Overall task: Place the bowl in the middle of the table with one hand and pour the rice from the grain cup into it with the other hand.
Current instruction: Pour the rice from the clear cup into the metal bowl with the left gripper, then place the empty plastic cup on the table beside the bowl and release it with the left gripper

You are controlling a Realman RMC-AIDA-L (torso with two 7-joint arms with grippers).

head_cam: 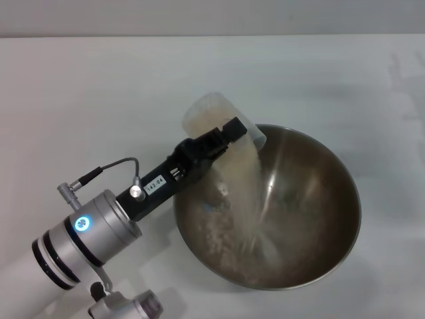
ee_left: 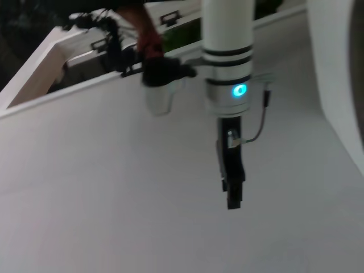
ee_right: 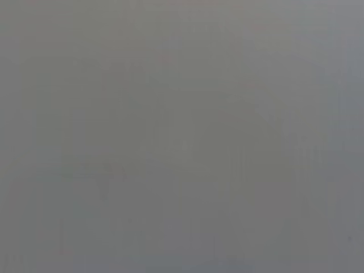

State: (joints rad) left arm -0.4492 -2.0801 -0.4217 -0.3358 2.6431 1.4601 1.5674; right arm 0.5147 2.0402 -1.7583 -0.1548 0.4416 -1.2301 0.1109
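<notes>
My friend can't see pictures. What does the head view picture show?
The left gripper tips the grain cup over the bowl, and rice streams down into a pile inside. The bowl sits on the white table. The right gripper is not in view.

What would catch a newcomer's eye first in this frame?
The left tool holds the grain cup tipped over the far-left rim of the bowl, which sits right of centre on the table. A stream of rice falls from the cup into the bowl, piling at the bottom.
</notes>
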